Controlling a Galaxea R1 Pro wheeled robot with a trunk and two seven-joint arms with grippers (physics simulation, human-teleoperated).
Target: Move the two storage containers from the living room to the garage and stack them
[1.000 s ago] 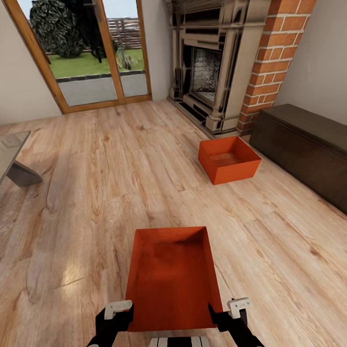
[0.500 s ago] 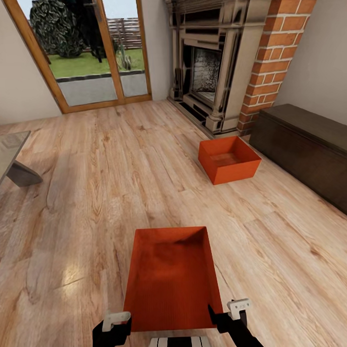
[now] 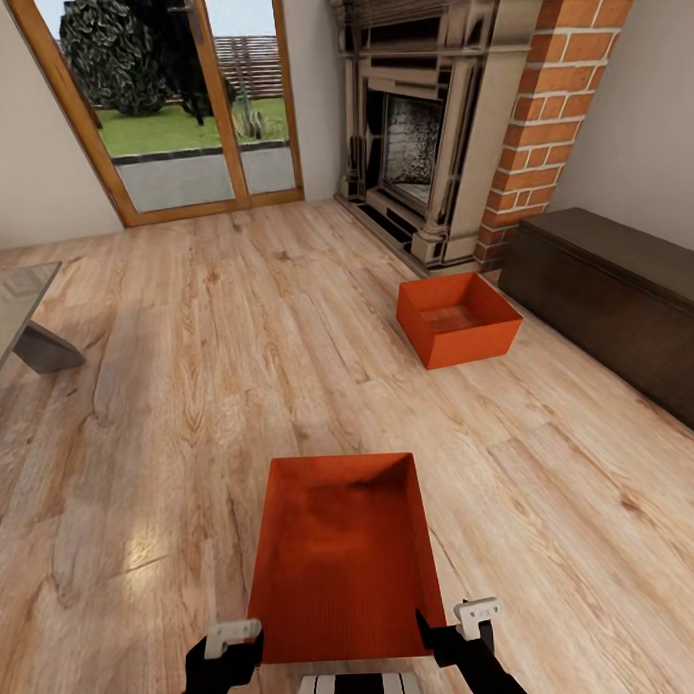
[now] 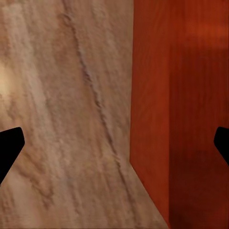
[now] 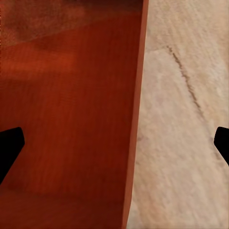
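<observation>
Two orange-red storage containers rest on the living room's light wood plank floor. The nearer container lies just in front of me, and the other container stands farther off by the brick chimney. My left gripper is open at the near container's left wall, close to its near corner. In the left wrist view that wall runs between the spread fingertips of the left gripper. My right gripper is open at the right wall, whose rim lies between the tips of the right gripper.
A long dark brown bench lines the right wall. The ornate fireplace and red brick chimney stand behind the far container. Wood-framed glass doors are at the back, and a low table juts in at the left.
My left gripper has drawn back and down along the near container's left side toward its near corner. The right gripper and both containers have stayed put.
</observation>
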